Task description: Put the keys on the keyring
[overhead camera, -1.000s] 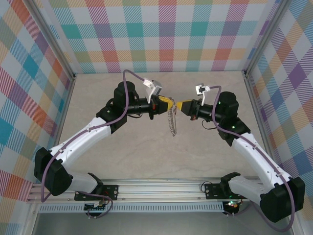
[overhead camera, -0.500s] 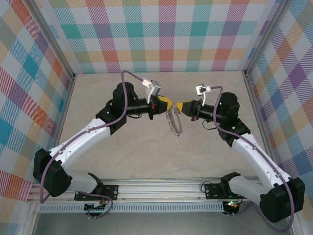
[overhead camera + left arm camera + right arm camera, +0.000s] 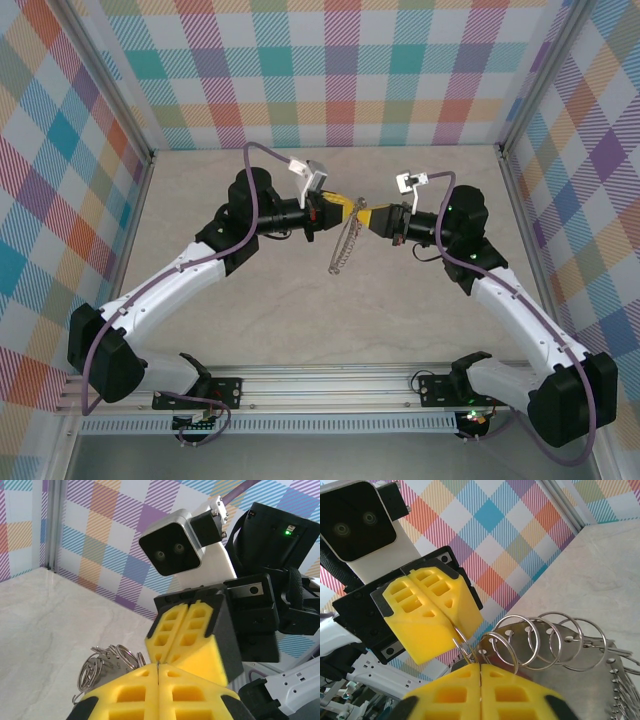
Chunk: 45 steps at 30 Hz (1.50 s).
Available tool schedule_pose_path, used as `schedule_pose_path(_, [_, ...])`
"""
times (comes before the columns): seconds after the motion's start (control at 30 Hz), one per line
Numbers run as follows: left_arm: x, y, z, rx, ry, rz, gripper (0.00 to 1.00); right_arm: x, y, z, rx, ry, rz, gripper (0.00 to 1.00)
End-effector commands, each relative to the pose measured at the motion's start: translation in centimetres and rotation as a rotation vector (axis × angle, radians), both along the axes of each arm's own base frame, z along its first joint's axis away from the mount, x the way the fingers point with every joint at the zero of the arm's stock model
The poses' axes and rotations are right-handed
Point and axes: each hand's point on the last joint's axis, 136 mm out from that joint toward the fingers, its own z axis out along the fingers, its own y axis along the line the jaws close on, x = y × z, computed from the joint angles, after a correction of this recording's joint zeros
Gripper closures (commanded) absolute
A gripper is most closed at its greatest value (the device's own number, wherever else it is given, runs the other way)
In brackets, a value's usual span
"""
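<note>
1. The keyring [image 3: 342,248] hangs in mid-air above the table [image 3: 250,310]. It dangles from the spot where the two arms meet and slants down toward the left arm's side. From above it reads as a thin chain seen edge-on.
2. In the right wrist view, its silver wire loops [image 3: 545,639] fan out in a row along a flat grey metal edge pierced with small holes. One loop runs up to the yellow fingertips on both sides.
3. The left gripper [image 3: 341,206] has its yellow pads pressed together in a thin seam. It pinches the keyring at the top, and a bunch of loops shows just beside its fingers in the left wrist view.
4. The right gripper [image 3: 368,216] faces it tip to tip, the two nearly touching. Its pads also meet in a tight seam, and a wire loop of the keyring passes in at their tips.
5. Each wrist camera catches the other: the right arm's camera housing [image 3: 172,550] sits above its fingers, as does the left arm's [image 3: 350,525].
6. Pastel plaid walls [image 3: 340,70] enclose the pale marbled table. An aluminium rail [image 3: 330,385] at the near edge carries both arm bases.
</note>
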Motion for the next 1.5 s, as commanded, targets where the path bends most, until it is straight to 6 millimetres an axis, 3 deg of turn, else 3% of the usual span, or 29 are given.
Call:
schedule_pose_path(0.0, [-0.5,-0.2,3.2,-0.089,-0.092,-0.002,1.0,-0.7,0.0,0.7,-0.002,-0.006,0.026,0.61])
schedule_pose_path(0.1, [-0.3,-0.2,3.0,-0.092,-0.089,0.008,1.0,-0.4,-1.7,1.5,0.0,-0.019,-0.043,0.5])
schedule_pose_path(0.33, [-0.5,-0.2,3.1,-0.116,-0.071,-0.002,1.0,0.0,-4.2,3.4,0.031,-0.048,-0.156,0.48])
schedule_pose_path(0.8, [-1.0,-0.8,3.6,-0.197,0.002,-0.058,1.0,1.2,-3.0,6.6,0.159,-0.105,-0.084,0.54])
schedule_pose_path(1.27, [-0.7,-0.9,4.0,-0.228,0.018,-0.058,1.0,0.7,-0.9,5.5,0.178,-0.086,-0.036,0.59])
schedule_pose_path(1.47, [-0.6,-0.9,4.0,-0.232,0.02,-0.055,1.0,0.6,-0.7,5.0,0.178,-0.075,-0.031,0.69])
